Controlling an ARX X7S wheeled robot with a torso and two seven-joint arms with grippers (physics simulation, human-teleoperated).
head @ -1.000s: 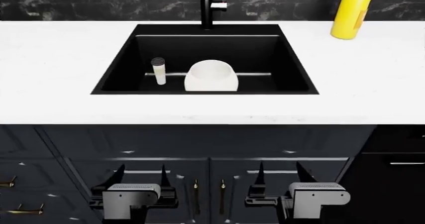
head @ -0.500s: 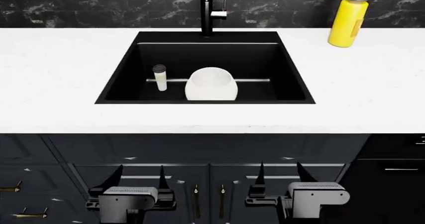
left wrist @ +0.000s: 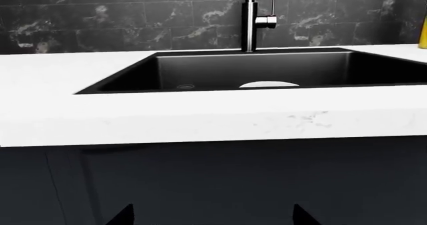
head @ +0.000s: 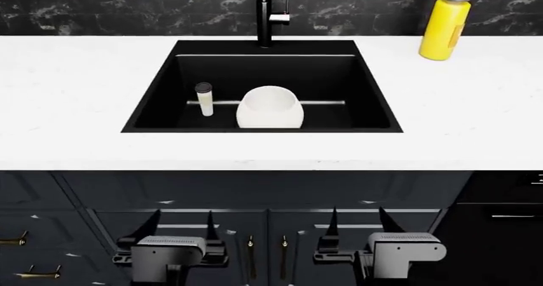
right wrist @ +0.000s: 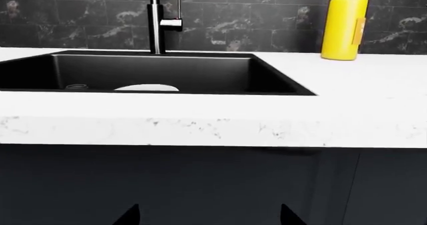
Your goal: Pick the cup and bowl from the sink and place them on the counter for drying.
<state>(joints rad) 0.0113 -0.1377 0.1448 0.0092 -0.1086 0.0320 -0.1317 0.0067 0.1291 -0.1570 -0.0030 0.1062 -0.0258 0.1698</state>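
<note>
The black sink is set in the white counter. In it the slim cream cup with a dark rim stands upright, left of the large white bowl. Only the bowl's rim shows in the left wrist view and the right wrist view; the cup's rim just shows in both wrist views. My left gripper and right gripper are both open and empty, low in front of the navy cabinets, well below and short of the sink.
A yellow bottle with a grey cap stands on the counter at the back right. The black and chrome faucet rises behind the sink. Navy cabinet doors with handles face the grippers. Black marble tiles line the back wall.
The head view tilted a little between one second and half a second ago, so the counter sits lower in frame. Since then only my left gripper has visibly moved, slightly to the right.
</note>
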